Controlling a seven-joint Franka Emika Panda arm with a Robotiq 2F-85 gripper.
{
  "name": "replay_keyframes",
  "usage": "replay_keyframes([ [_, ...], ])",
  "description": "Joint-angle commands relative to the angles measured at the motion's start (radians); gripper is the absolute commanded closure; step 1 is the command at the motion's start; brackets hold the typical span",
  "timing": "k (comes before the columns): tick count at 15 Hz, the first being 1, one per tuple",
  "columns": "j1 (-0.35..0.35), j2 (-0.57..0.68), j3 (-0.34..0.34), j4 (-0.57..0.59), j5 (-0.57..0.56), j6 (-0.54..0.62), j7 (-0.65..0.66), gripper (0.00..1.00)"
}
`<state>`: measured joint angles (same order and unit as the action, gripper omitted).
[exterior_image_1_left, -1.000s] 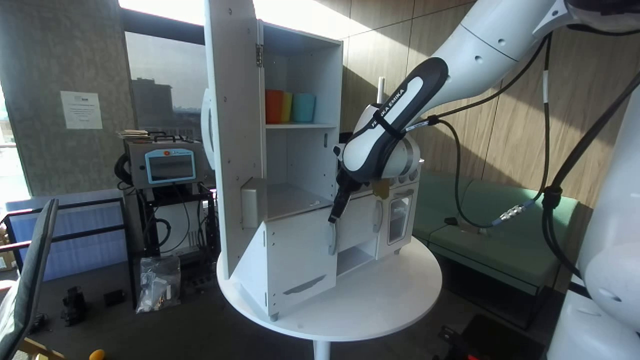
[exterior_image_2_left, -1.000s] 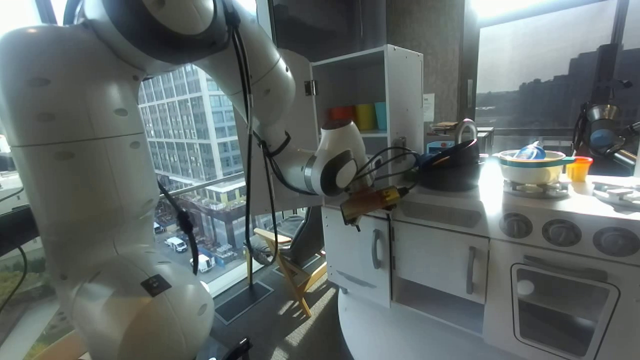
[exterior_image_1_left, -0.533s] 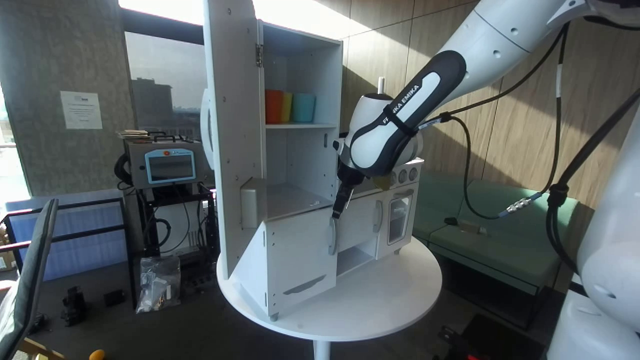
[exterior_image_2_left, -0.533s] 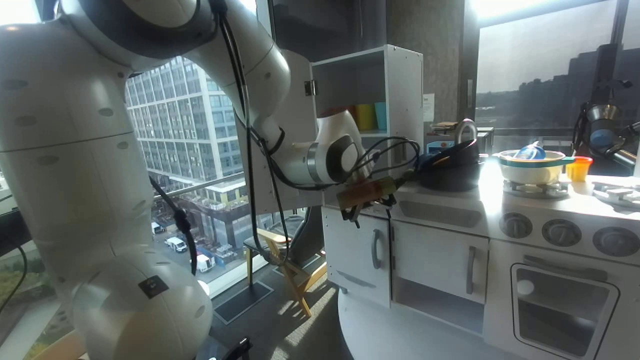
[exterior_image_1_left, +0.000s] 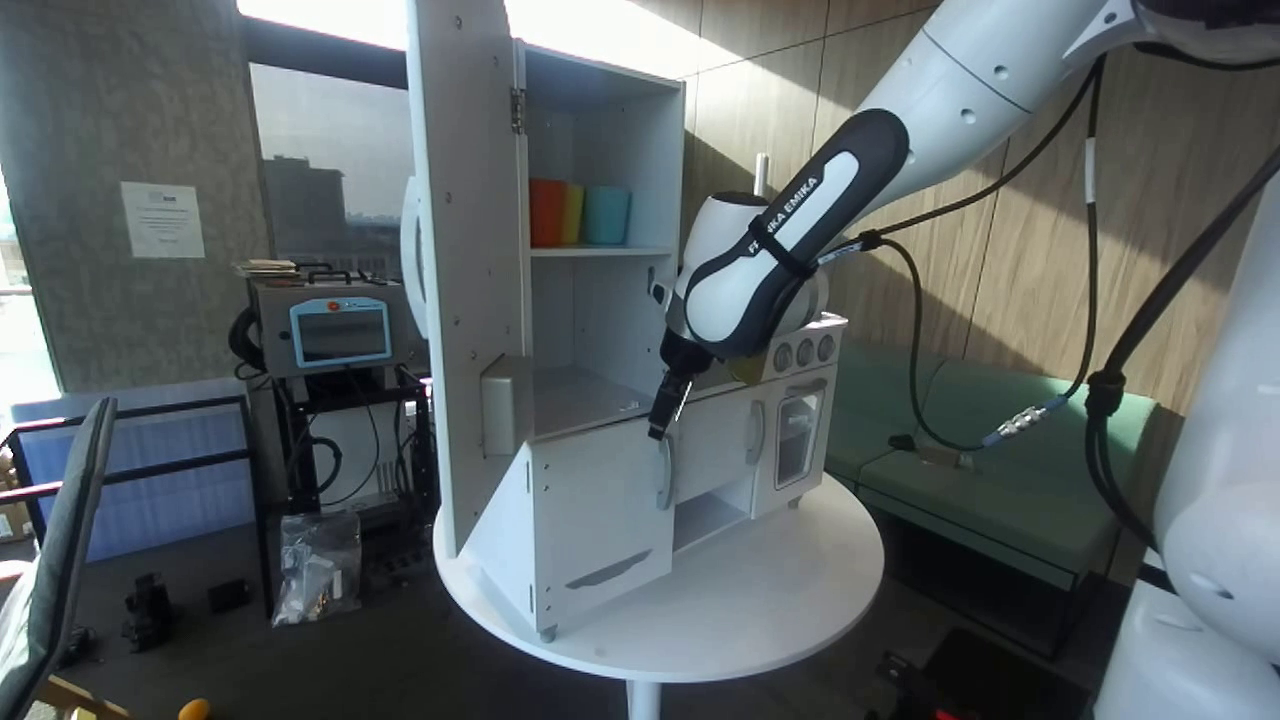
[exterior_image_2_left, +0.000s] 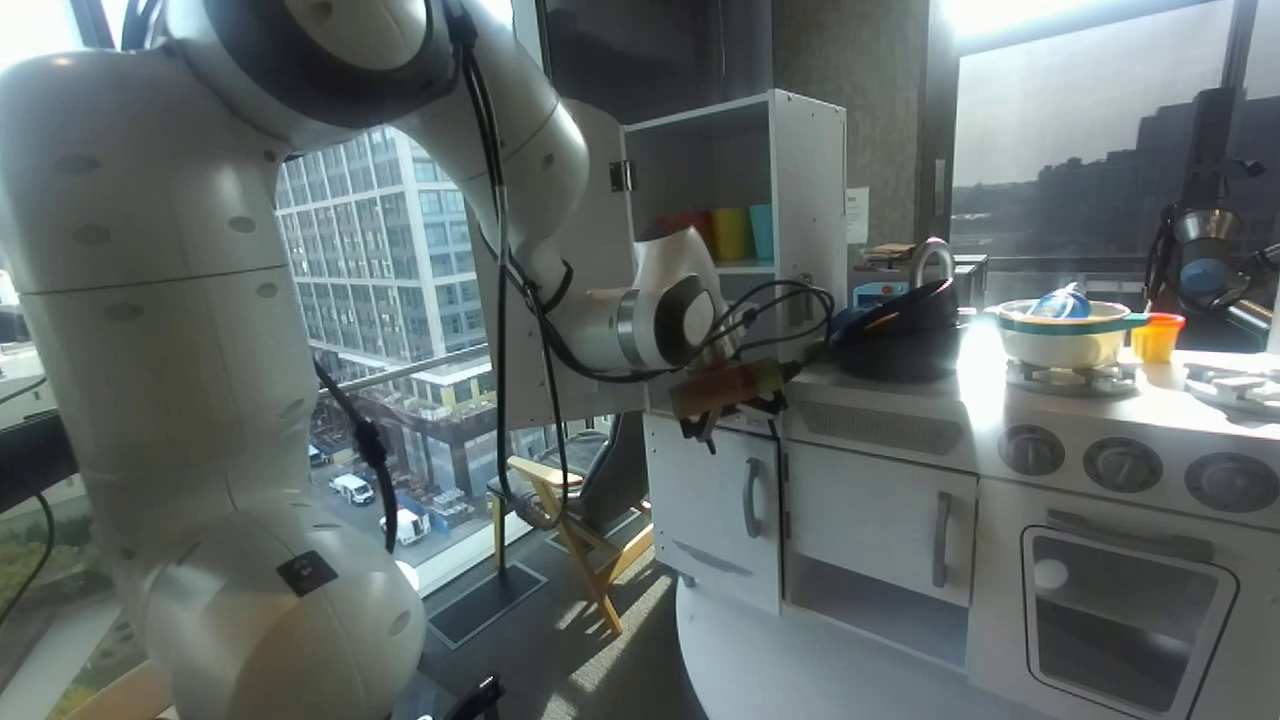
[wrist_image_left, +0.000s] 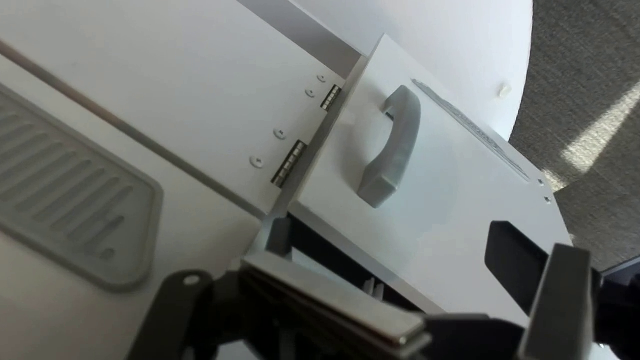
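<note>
Fingers stand parted near the top edge of the cabinet door, with room before its handle.

A: Cups?
B: Red-orange cup, yellow cup, blue cup, in a row on the upper shelf.
A: Noted. I see a white pot, teal-rimmed, on a grey burner; small orange cup beside it.
B: My side: green bench along the wood-panelled wall; clear plastic bag on the floor.
A: Paper notice on the grey pillar; screen unit on a black stand.
</note>
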<state>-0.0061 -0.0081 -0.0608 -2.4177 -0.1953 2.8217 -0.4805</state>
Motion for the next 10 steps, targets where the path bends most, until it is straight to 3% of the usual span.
replay_keyframes([
  [1,-0.018,0.056,0.004,0.058,-0.041,0.022,0.054,0.0],
  [3,-0.024,0.073,0.001,0.059,-0.046,0.018,0.064,0.0],
  [7,-0.026,0.059,0.027,0.03,0.065,0.002,-0.032,0.0],
  [10,-0.023,0.031,0.036,0.02,0.121,-0.071,-0.057,0.0],
])
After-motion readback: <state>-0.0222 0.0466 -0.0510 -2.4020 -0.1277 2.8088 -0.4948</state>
